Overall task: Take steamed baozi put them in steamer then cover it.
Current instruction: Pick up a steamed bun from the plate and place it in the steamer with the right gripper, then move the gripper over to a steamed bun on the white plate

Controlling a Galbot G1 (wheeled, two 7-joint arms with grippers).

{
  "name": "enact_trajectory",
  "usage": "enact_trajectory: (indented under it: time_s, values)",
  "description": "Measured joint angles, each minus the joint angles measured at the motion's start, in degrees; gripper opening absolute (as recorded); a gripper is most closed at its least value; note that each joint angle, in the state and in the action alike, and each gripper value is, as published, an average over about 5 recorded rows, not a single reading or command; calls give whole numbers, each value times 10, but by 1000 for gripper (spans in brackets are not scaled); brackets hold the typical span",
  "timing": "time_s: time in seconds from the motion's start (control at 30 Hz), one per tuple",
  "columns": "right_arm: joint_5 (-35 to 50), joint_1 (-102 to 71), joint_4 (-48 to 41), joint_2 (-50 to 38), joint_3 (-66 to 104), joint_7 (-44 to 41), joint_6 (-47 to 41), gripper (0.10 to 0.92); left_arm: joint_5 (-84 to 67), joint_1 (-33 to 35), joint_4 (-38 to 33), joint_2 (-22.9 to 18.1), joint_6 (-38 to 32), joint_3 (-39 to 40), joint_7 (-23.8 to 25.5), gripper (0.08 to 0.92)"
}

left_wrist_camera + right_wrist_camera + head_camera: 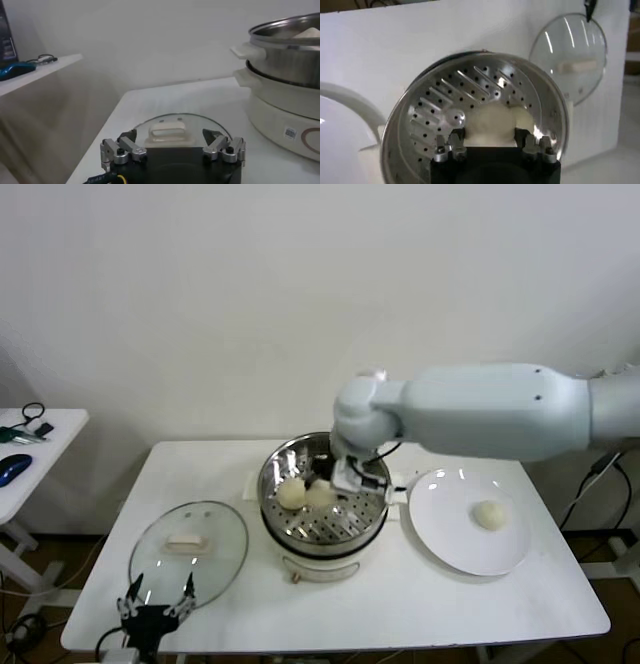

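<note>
The steamer [300, 539] stands mid-table, its perforated tray [470, 87] open to view. My right gripper [340, 481] reaches down inside it, shut on a baozi [490, 122] that sits low over the tray between the fingers. A second baozi [291, 494] lies beside it, also showing in the right wrist view [524, 120]. One baozi [489, 515] lies on the white plate [450, 534]. The fourth baozi is not visible. The glass cover [190, 554] with its white handle [167, 131] lies flat on the table to the left. My left gripper [157, 594] is open and empty at the cover's near edge.
A white side table [30, 454] with a blue object and cables stands at the far left. The steamer's white side handle [245, 50] juts toward the cover. The wall is close behind the table.
</note>
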Motion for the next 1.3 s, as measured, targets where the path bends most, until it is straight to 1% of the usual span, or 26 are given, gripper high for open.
enact_trajectory:
  time_s: [0.37,0.47,0.57,0.63,0.7,0.9,1.17,1.3]
  values:
    - [-42,-37,5,7,-11,10,7,659,0,5,-2,-3,-1,-2,-3,823]
    - [-48,-40,3,8,-9,14,8,709,0,5,-2,-5,-1,-1,-3,823]
    - [-49,-39,1,7,-7,16,11,784,1,5,-3,-5,-1,-1,-3,823]
    - [-46,-37,-1,5,-5,14,13,811,2,5,-3,-6,0,0,-3,823]
    - [-39,-32,-4,1,-2,10,14,819,3,5,-3,-6,0,0,-3,823]
    - [24,3,-21,-22,0,-21,10,823,4,3,-5,-5,1,1,-3,823]
    - [181,77,-83,-90,-36,-68,-36,823,-1,-1,-7,2,2,3,0,823]
    - [235,92,-121,-140,-62,-79,-71,823,-2,-5,-6,4,2,6,2,823]
